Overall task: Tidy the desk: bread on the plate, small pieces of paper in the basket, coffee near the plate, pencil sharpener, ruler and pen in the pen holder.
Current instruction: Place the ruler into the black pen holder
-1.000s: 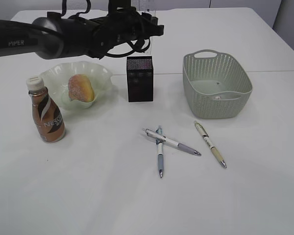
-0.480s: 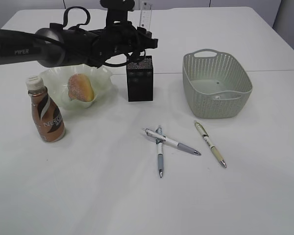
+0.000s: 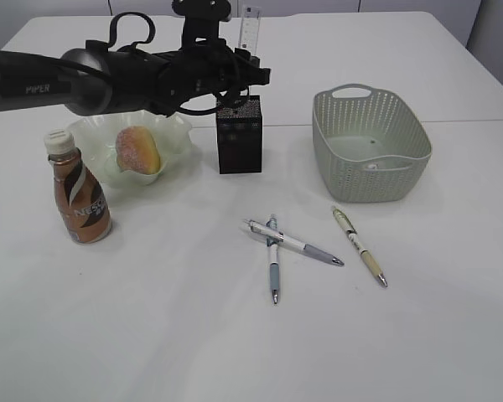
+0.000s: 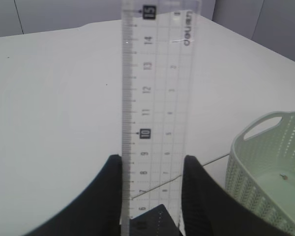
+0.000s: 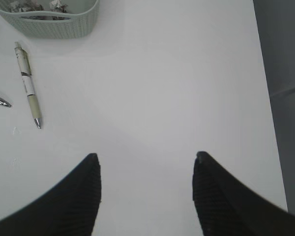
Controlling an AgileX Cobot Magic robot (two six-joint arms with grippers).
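The left gripper pinches a clear plastic ruler between its two dark fingers, holding it upright directly over the black pen holder. In the left wrist view the ruler's lower end sits at the holder's rim; whether it has entered the opening is hard to tell from this angle. In the exterior view the left arm reaches in from the left edge, above the wavy pale green plate that holds the bread. A brown coffee bottle stands just beside the plate, at its front left.

The right gripper hangs with its fingers spread wide and nothing between them, above bare white table. Near it lies a beige pen, and the grey-green basket beyond holds crumpled paper scraps.

On the table in front of the pen holder, two pens lie crossed: a white one over a blue-grey one. The beige pen lies to their right, apart from them, in front of the basket.
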